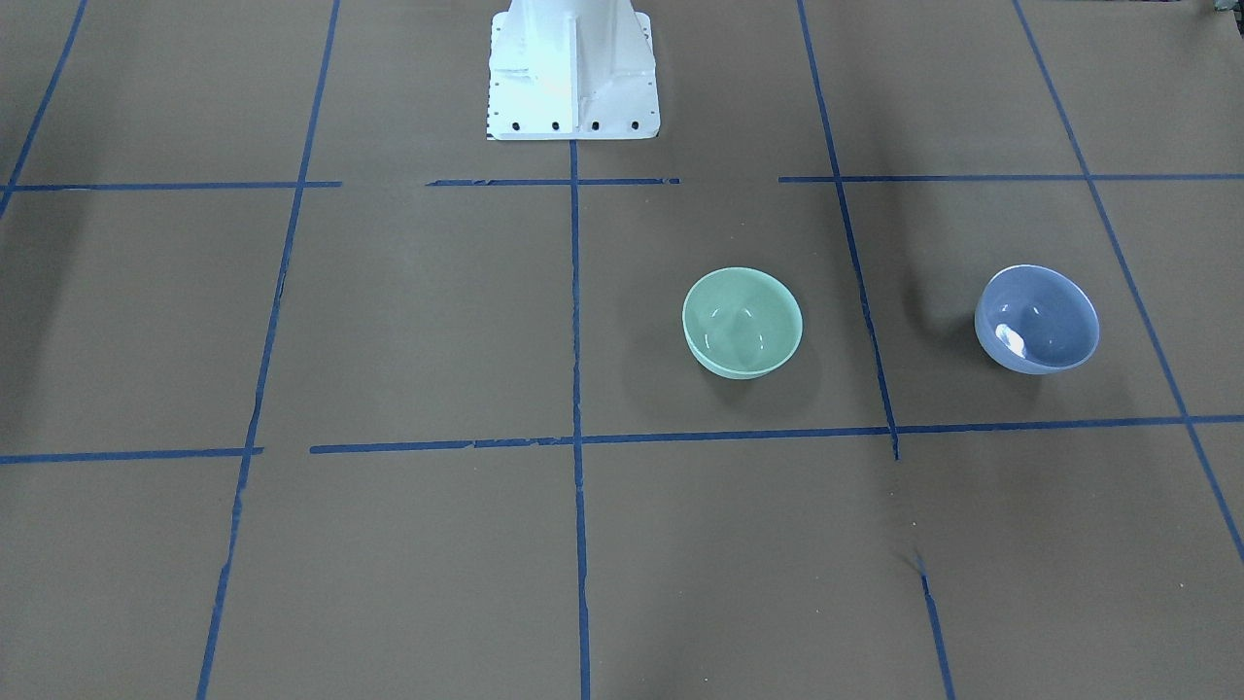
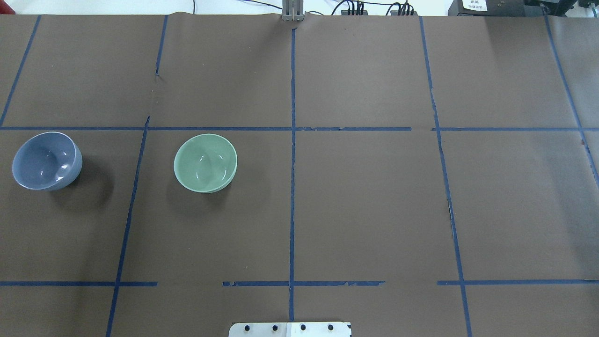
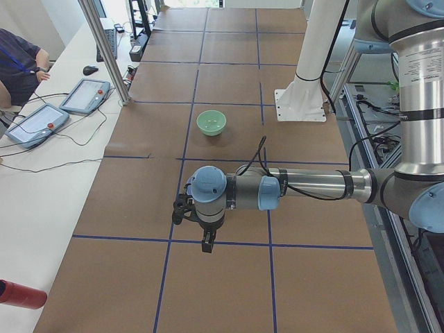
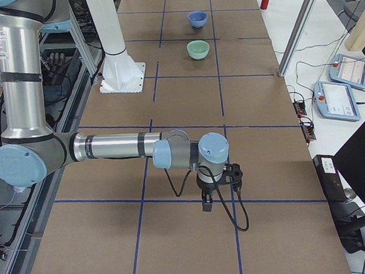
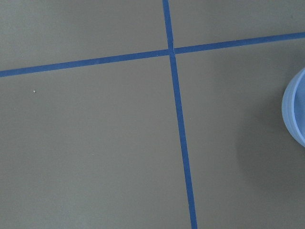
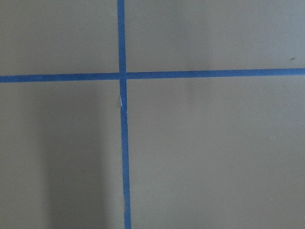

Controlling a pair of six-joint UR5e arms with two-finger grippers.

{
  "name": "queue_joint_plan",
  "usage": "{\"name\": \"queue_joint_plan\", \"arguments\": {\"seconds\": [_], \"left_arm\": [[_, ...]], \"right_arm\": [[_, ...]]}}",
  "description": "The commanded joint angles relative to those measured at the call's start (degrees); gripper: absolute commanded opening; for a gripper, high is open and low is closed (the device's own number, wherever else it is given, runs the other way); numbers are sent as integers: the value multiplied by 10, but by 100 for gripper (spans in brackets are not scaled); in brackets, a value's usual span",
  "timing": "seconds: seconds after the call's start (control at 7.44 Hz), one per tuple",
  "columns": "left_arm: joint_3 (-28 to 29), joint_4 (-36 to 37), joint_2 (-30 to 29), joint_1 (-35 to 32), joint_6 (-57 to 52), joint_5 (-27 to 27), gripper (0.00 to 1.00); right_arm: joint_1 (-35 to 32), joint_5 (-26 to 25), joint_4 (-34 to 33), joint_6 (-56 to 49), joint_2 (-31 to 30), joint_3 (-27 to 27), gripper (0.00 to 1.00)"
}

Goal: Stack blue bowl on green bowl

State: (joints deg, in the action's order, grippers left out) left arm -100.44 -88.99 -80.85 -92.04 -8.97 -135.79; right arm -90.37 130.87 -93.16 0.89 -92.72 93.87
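– Grippers first, 2 on the list. How do they stand?

– Entry 1: my left gripper (image 3: 207,244), on my left arm (image 3: 312,184), which reaches out level over the table. It points straight down above the tape lines. Parted or clenched, I cannot tell, since only the left-side view shows it. Entry 2: my right gripper (image 4: 207,204), on my right arm (image 4: 114,146), has the same pose. It points down near a tape line and shows only in the right-side view. I cannot tell how its grip stands either.

– Go on, by size.

– Entry 3: table (image 2: 374,210), covered in brown paper and ruled into cells by blue tape (image 2: 292,187). Entry 4: white pedestal (image 1: 571,68), fixed at my edge of the table, on the centre tape line.

– And the 2 bowls?

– Entry 5: green bowl (image 2: 205,163), mouth up, on my left half of the table, in the cell just beside the centre line. Entry 6: blue bowl (image 2: 47,160), mouth up, in the next cell further to my left. 1 tape line runs between the 2 bowls. They sit in the same row, well apart and not stacked. My left wrist camera catches only an arc of the blue bowl's rim at its right edge.
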Motion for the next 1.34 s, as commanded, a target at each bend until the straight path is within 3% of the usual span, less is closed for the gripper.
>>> {"name": "queue_joint_plan", "arguments": {"seconds": [0.0,0.54,0.81,0.94,1.21], "left_arm": [[0,0,0,0,3,1,100],[0,-2,-13,2,1,1,100],[6,-64,-12,38,8,-51,100],[8,-68,-29,88,83,-50,100],[23,-149,-53,192,271,-29,100]], "right_arm": [[0,0,0,0,0,0,100],[0,0,0,1,0,0,100],[0,0,0,1,0,0,100],[0,0,0,0,0,0,100],[0,0,0,0,0,0,100]]}}
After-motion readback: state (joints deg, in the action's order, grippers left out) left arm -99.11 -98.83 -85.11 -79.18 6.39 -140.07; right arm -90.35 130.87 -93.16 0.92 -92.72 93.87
